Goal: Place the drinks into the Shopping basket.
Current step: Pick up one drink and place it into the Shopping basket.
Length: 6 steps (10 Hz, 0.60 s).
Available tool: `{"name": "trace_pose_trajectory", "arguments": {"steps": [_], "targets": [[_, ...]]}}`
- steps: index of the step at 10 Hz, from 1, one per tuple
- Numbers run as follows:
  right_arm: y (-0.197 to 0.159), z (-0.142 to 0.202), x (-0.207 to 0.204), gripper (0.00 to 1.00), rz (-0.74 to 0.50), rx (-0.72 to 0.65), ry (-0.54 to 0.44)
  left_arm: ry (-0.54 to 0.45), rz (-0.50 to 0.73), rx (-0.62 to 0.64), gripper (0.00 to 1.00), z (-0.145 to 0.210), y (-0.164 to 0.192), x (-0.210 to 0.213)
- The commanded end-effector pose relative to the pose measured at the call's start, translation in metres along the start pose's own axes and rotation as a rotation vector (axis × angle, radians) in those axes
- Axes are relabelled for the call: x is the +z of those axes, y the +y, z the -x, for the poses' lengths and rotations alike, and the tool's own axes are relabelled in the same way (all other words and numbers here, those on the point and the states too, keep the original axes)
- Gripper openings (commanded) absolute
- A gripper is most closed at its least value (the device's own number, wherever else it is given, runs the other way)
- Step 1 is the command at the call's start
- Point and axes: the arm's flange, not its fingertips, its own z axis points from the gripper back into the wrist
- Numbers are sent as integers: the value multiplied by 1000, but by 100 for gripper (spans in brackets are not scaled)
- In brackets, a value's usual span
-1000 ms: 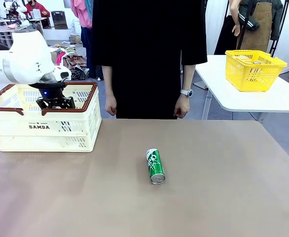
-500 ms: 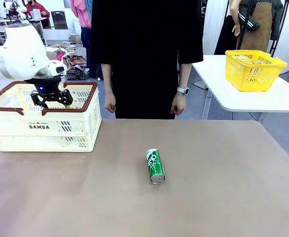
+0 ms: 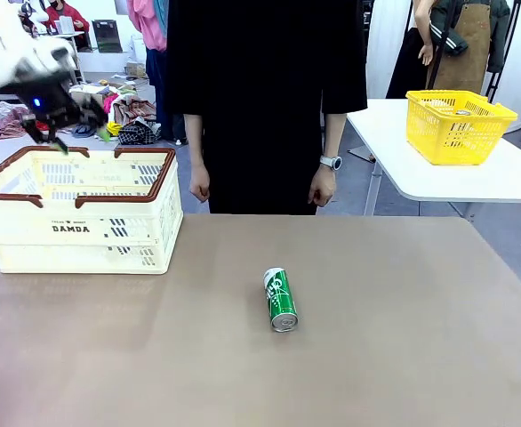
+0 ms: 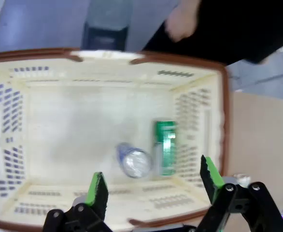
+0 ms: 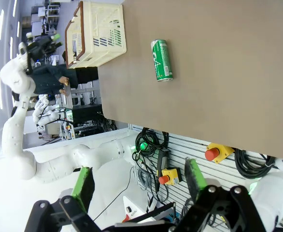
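Note:
A green drink can [image 3: 280, 299] lies on its side in the middle of the brown table, and shows as the green can [image 5: 162, 60] in the right wrist view. The cream Shopping basket [image 3: 78, 209] with its brown rim stands at the table's far left. Inside the Shopping basket [image 4: 199, 121] lie a second green can [image 4: 164, 147] and a blue can [image 4: 134, 163] seen end-on. My left gripper [image 3: 83, 140] hovers above the basket's back rim, open and holding nothing; from its own wrist camera the left gripper [image 4: 153, 186] looks down into the basket. My right gripper [image 5: 139, 181] is open, far from the table.
A person in black stands at the table's far edge, hands [image 3: 321, 187] hanging at their sides. A yellow mesh basket [image 3: 456, 124] sits on a white side table at the right. The brown tabletop [image 3: 403, 329] around the lying can is bare.
My left gripper has opened and risen up and to the left, out of the basket. The green can on the table has not moved.

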Motion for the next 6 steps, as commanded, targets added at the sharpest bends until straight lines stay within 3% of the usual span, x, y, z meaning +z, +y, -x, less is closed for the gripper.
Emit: {"name": "trace_pose_trajectory", "arguments": {"steps": [1,4,6], "targets": [[2,-1,1,100,-27,24,-3,28,276,70,100,9,10,27],[2,-1,1,100,-27,24,-3,271,866,26,100,36,45,27],[2,-1,1,100,-27,24,-3,330,984,117,100,68,69,11]]}}
